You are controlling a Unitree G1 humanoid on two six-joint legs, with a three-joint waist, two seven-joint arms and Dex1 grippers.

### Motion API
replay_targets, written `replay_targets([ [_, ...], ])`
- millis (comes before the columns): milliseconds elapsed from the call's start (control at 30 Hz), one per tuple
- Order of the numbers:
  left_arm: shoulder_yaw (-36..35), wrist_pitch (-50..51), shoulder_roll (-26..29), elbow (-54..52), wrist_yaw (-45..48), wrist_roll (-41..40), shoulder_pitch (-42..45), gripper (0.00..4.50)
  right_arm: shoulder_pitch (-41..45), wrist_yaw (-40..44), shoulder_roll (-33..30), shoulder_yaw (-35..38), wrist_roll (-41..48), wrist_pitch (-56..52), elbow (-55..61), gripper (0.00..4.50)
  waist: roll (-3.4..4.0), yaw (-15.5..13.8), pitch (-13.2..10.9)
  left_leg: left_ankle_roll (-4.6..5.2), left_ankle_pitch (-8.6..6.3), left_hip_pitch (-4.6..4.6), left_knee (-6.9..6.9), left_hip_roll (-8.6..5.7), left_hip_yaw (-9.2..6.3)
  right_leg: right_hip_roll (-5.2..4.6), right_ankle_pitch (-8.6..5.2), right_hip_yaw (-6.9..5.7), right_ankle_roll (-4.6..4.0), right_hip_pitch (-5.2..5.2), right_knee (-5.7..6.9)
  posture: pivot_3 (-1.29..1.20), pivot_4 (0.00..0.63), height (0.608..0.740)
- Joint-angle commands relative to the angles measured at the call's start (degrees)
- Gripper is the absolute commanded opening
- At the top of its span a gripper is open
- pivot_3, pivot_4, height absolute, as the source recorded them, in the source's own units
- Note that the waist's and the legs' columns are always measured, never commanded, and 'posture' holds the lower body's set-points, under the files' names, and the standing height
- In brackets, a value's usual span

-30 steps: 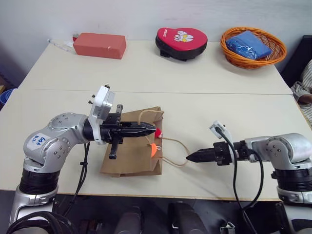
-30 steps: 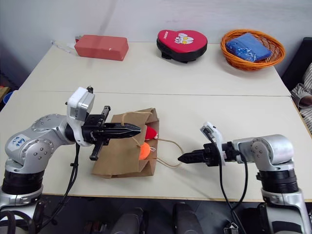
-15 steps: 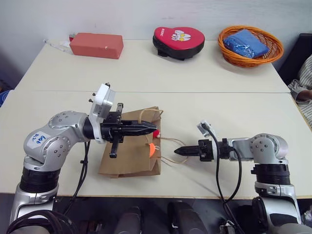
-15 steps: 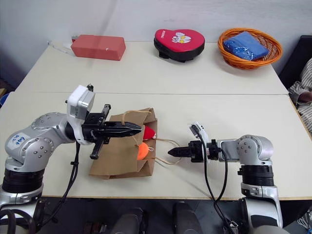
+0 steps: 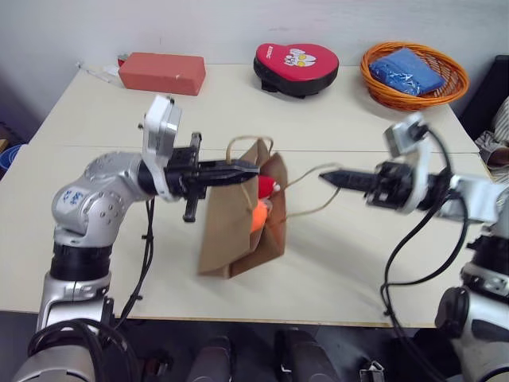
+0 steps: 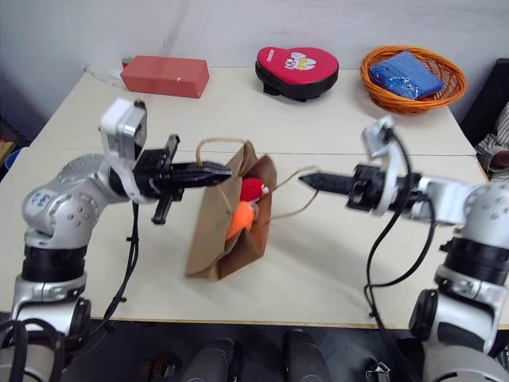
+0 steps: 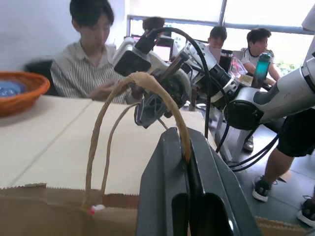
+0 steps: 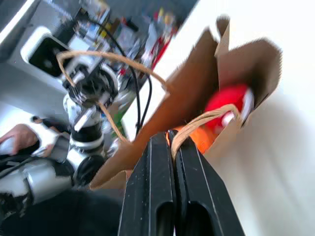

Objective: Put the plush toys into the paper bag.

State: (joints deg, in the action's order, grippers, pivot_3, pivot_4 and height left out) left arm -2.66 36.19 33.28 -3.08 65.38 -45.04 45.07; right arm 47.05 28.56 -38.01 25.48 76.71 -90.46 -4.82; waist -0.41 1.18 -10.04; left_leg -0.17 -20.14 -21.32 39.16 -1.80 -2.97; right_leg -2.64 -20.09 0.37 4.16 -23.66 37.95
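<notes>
Brown paper bag (image 5: 238, 219) tilted up on the table (image 5: 358, 263) by both handles, left gripper (image 5: 253, 169) and right gripper (image 5: 324, 177) each clamped on one; toys (image 5: 264, 199) inside its mouth. Next, likely: standing it upright.

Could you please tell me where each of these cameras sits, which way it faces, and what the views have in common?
Left and right eye views: on the head, looking forward and down over the table; both arms show, with the left gripper and right gripper each shut on a handle of the paper bag.
Left wrist view: along its own fingers, toward seated people.
Right wrist view: along its own fingers, into the bag's mouth at the plush toys.
Shared: the bag appears in all views.
</notes>
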Motion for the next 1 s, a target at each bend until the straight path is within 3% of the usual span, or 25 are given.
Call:
replay_targets([
  [33,-0.7,-2.66,-1.4,4.03,2.1,0.71,4.41,0.0,5.69,1.47,-3.0,1.49,1.14,1.83,-1.92,0.03,0.0,0.05,0.0,0.0,0.0,-0.01,-0.03,0.0,0.01,0.0,0.0,0.0,0.0,0.0,0.01,0.0,0.15,0.74],
  [233,-0.51,-8.01,-3.0,10.28,3.18,4.92,7.51,0.0,11.08,2.8,-3.1,-1.69,-0.23,2.38,-3.9,0.03,0.0,0.41,0.0,0.02,0.0,-0.11,-0.05,0.02,0.01,0.0,0.01,0.0,0.01,-0.06,0.01,0.0,0.15,0.74],
  [600,-1.0,-11.14,-3.97,6.61,-0.55,8.51,0.2,0.0,3.33,2.76,4.51,-6.82,-7.56,14.88,6.62,0.03,0.0,0.24,0.0,0.01,0.0,-0.17,0.01,0.02,-0.01,-0.01,0.02,-0.01,0.04,-0.12,0.03,0.0,0.15,0.74],
  [700,-1.84,-9.52,-2.54,5.39,-1.48,7.96,-0.33,0.62,1.32,5.17,3.16,-7.65,-9.28,16.82,7.61,0.0,0.0,0.1,0.0,0.02,0.0,-0.17,0.02,0.02,-0.04,-0.03,0.03,-0.02,0.05,-0.09,0.0,0.0,0.15,0.74],
  [800,-2.59,-8.43,-0.72,3.8,-1.66,7.53,-0.85,1.51,-0.07,9.14,0.23,-8.67,-10.2,17.06,8.43,0.64,0.01,0.16,0.0,0.02,0.0,-0.18,0.03,0.01,-0.03,-0.04,0.03,-0.01,0.05,-0.1,0.03,0.0,0.15,0.74],
  [1000,-4.15,-5.86,2.97,-0.37,-2.02,6.99,-3.84,3.28,-4.08,17.88,-5.84,-10.87,-13.89,21.3,11.86,2.6,0.01,0.23,0.0,0.02,0.0,-0.16,-0.01,0.01,-0.03,-0.03,0.03,-0.01,0.05,-0.09,0.0,0.0,0.15,0.74],
])
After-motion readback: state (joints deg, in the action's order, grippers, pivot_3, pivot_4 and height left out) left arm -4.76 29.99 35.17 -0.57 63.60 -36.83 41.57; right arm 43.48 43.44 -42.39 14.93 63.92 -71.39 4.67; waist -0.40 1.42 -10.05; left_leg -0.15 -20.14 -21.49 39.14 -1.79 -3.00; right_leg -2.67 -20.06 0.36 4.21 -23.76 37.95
